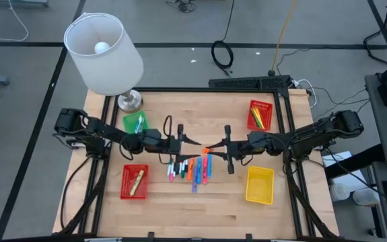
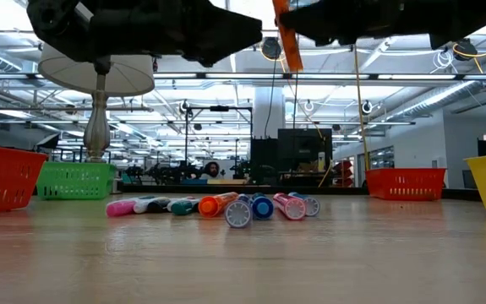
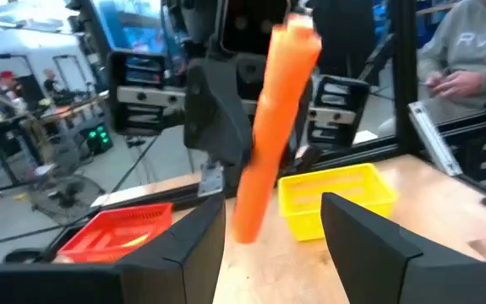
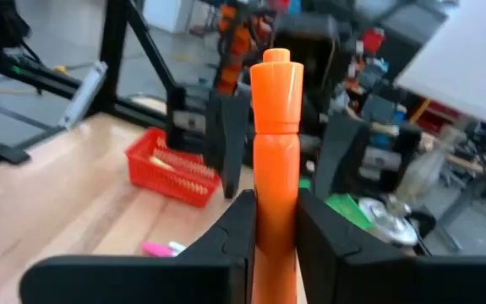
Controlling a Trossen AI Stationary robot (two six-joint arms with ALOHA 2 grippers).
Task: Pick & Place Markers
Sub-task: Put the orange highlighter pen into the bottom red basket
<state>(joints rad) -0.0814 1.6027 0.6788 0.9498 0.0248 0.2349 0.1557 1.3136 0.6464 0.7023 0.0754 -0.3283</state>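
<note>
My right gripper (image 1: 211,147) is shut on an orange marker (image 4: 275,143), held over the middle of the table. My left gripper (image 1: 187,140) faces it from the left, open; its fingers (image 4: 228,139) stand on either side of the marker, a little short of it, and touch nothing. In the left wrist view the marker (image 3: 272,127) stands tilted ahead of that gripper (image 3: 276,253). Several more markers (image 1: 190,169), pink, green, orange and blue, lie flat on the wood below; the low view shows them in a row (image 2: 226,205). My right gripper pinches the orange marker's barrel (image 4: 275,215) between its two fingers, below the cap end (image 4: 276,80). The fingers reach in level from the table's right side and lie across the marker. The marker stands nearly upright, slightly tilted, lifted clear of the table (image 2: 289,42).
A green basket (image 1: 134,123) and a lamp (image 1: 106,54) stand at the far left. One red basket (image 1: 134,181) sits near left, another red basket (image 1: 260,115) far right, a yellow basket (image 1: 259,185) near right. A person (image 3: 471,51) sits beyond the table.
</note>
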